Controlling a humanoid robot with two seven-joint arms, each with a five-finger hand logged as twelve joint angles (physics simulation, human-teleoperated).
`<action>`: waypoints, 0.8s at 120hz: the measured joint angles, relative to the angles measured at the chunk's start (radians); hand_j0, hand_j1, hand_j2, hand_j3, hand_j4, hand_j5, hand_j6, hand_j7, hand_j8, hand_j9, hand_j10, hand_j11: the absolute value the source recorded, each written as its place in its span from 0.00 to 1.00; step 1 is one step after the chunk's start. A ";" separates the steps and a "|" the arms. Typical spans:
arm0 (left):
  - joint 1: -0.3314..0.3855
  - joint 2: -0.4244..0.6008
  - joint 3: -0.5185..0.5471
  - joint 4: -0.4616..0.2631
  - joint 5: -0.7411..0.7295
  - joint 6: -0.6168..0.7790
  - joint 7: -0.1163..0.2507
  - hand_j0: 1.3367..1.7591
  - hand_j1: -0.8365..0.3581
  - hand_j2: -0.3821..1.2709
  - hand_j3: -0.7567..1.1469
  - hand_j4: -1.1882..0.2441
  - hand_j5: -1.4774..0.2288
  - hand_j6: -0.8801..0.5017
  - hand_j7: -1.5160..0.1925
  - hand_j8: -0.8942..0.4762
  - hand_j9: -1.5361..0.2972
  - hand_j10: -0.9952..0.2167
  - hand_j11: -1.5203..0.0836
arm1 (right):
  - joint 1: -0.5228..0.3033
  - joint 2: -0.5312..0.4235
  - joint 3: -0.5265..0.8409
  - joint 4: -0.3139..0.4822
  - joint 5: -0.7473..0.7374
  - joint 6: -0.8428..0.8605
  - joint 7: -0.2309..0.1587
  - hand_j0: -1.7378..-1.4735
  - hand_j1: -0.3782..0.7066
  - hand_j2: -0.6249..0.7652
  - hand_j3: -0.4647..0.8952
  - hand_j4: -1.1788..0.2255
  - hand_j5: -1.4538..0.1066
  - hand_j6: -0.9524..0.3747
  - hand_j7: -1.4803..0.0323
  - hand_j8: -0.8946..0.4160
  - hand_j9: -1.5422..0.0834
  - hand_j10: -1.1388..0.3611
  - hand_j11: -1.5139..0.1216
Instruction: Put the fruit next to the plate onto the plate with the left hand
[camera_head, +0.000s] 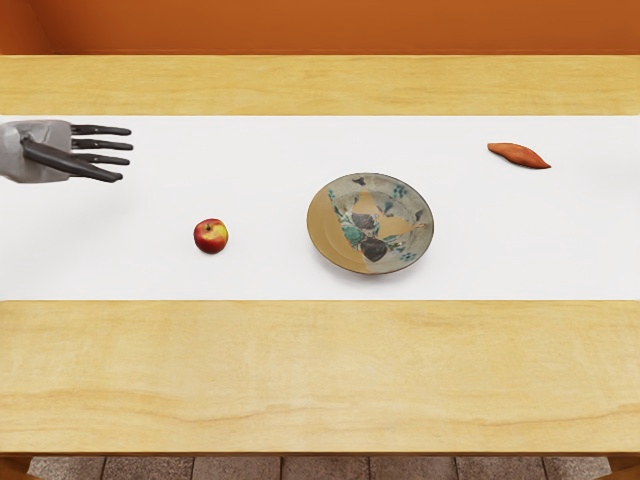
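The left hand (70, 152) is seen at the upper left, fingers (100, 145) extended, grasping nothing. The apple (211, 236) is placed left of the plate (325, 215), apart, on the table (320, 360).

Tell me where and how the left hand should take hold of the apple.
Grip the apple around its widest middle, coming from above with the left hand. It is round and stands clear of the plate, so fingers should fit on opposite sides.
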 joint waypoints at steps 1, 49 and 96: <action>0.000 0.001 0.000 0.000 0.000 0.000 0.000 0.76 0.75 0.26 0.40 0.66 0.68 0.46 0.70 0.48 0.67 0.62 0.75 | 0.000 0.000 0.000 0.000 0.000 0.000 0.000 0.30 0.06 0.45 0.34 0.82 0.91 0.70 0.96 0.66 0.93 0.74 0.91; -0.126 -0.011 0.002 -0.001 0.325 0.000 0.002 0.76 0.75 0.26 0.40 0.66 0.68 0.46 0.70 0.48 0.67 0.62 0.75 | -0.006 0.000 -0.001 0.000 0.001 0.000 -0.003 0.30 0.06 0.45 0.34 0.82 0.91 0.70 0.96 0.66 0.93 0.74 0.91; -0.321 -0.101 0.233 -0.242 0.667 0.192 0.098 0.76 0.75 0.26 0.40 0.66 0.68 0.46 0.70 0.48 0.67 0.62 0.75 | -0.007 0.000 -0.001 0.000 0.001 0.000 -0.003 0.30 0.06 0.45 0.34 0.82 0.91 0.70 0.96 0.66 0.93 0.74 0.91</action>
